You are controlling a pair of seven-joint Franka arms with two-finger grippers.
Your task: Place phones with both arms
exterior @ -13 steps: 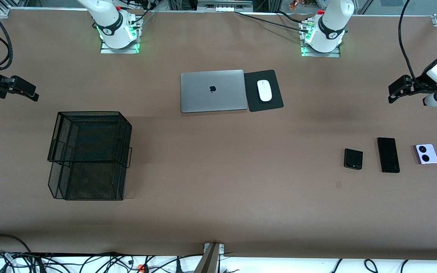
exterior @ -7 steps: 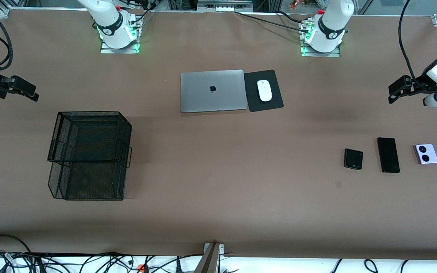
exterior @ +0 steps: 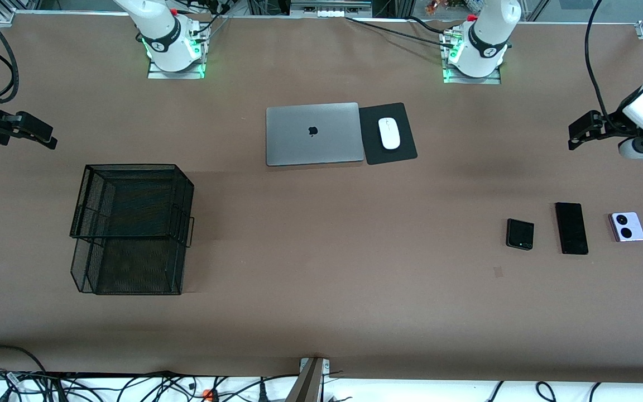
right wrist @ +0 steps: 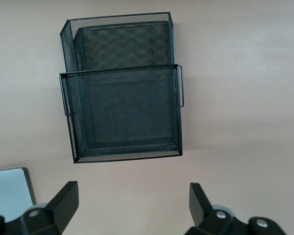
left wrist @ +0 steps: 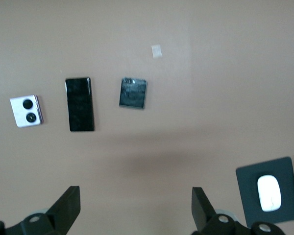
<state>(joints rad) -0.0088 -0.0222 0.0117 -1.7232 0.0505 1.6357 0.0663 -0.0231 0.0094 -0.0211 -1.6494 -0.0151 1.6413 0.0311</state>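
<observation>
The left arm, a white jointed robot arm with black joint bands, rises from its base and comes back into the front view at the bench's edge, its black two-finger left gripper (exterior: 578, 134) held in the air over bare bench at the left arm's end. In the left wrist view its fingers (left wrist: 68, 208) stand wide apart and released, with nothing between them. The right arm, of the same make, ends in the right gripper (exterior: 42, 137) up over the bench edge at the right arm's end. Its fingers (right wrist: 63, 200) are likewise spread and grasp nothing.

The three phones lie flat in a row on the brown bench (exterior: 321, 312) toward the left arm's end, apart from one another. The small squarish black phone (exterior: 520, 234) is the one closest to the bench's middle, the long slim black slab phone (exterior: 571, 228) lies beside it, and the small lilac-white phone with two black circles (exterior: 627, 226) is closest to the bench's end. The left wrist view looks down on all three.

A black wire-mesh two-tier tray (exterior: 132, 229) stands toward the right arm's end. A closed silver laptop (exterior: 314, 134) lies mid-bench, farther from the front camera than the phones, with a white mouse (exterior: 389, 133) on a black mouse pad (exterior: 402, 151) just beside it. Black cables trail along the floor at the bench's near edge.
</observation>
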